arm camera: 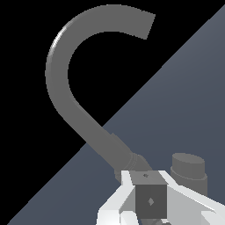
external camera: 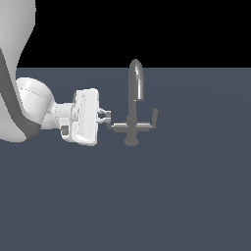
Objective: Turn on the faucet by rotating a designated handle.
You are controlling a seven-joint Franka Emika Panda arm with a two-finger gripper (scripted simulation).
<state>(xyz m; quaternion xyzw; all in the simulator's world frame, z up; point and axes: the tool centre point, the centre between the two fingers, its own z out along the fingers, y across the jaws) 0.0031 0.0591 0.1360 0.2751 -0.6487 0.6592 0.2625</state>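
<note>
The grey faucet (external camera: 136, 83) stands mid-scene in the exterior view, with a tall round-tipped spout, a crossbar (external camera: 132, 127) and a round base. Its two upturned tabs are on the exterior view's left (external camera: 109, 125) and right (external camera: 154, 116). My white gripper (external camera: 105, 116) reaches in from the exterior view's left, level with the left tab. In the wrist view the curved spout (arm camera: 61, 66) arcs overhead. My gripper (arm camera: 145, 176) has its fingers (arm camera: 125, 186) closed on each other. A short round grey faucet part (arm camera: 189, 169) shows beyond it.
The large white arm (external camera: 29, 105) fills the exterior view's left side. The flat blue-grey floor (external camera: 147, 196) spreads around the faucet, and black background lies behind it.
</note>
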